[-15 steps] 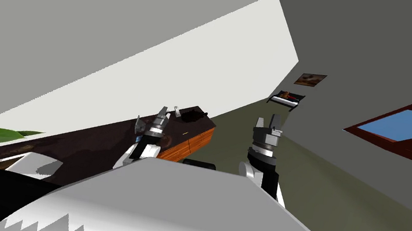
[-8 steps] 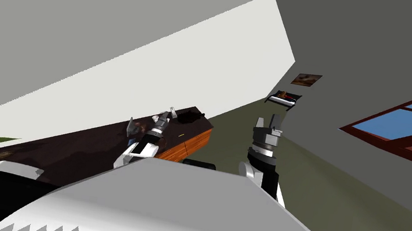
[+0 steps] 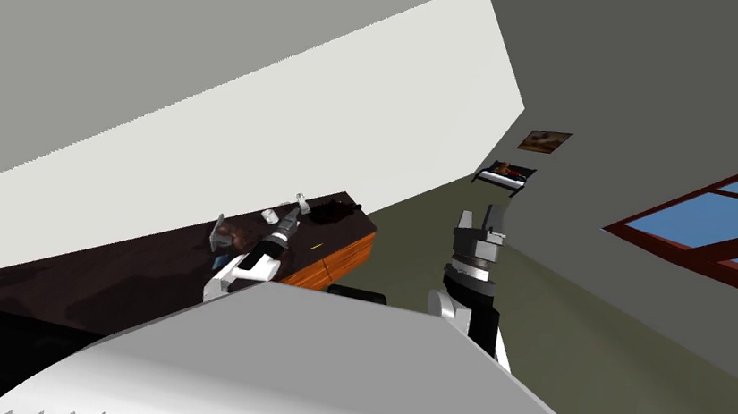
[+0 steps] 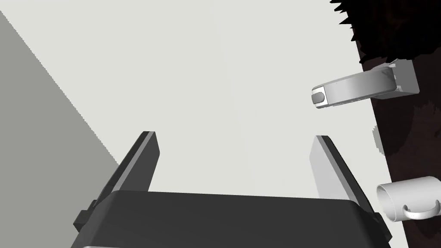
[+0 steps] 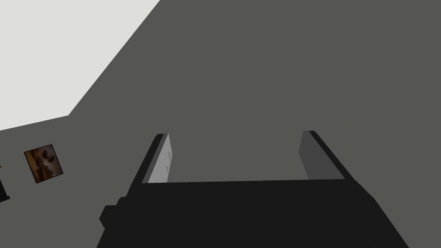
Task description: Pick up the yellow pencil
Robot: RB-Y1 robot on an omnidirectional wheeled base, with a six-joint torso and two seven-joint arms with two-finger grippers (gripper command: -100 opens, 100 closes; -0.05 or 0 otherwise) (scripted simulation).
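The yellow pencil is a thin short streak on the dark desk top, near the edge above the orange-brown front. My left gripper reaches out over the desk beyond the pencil, towards the white wall. Its forearm passes just left of the pencil. In the left wrist view the left gripper is open with nothing between its fingers. My right gripper is held up to the right of the desk, off its end, and the right gripper stands open and empty.
Beside the left gripper's fingers, a white mug and a light grey flat device sit on the dark top. A black spiky object lies at the desk's far end, and a clear object stands left of the forearm.
My left arm has stretched farther across the desk towards the wall, past the pencil. The head view has shifted, and the green plant has slid almost out at the left. The right arm has not moved.
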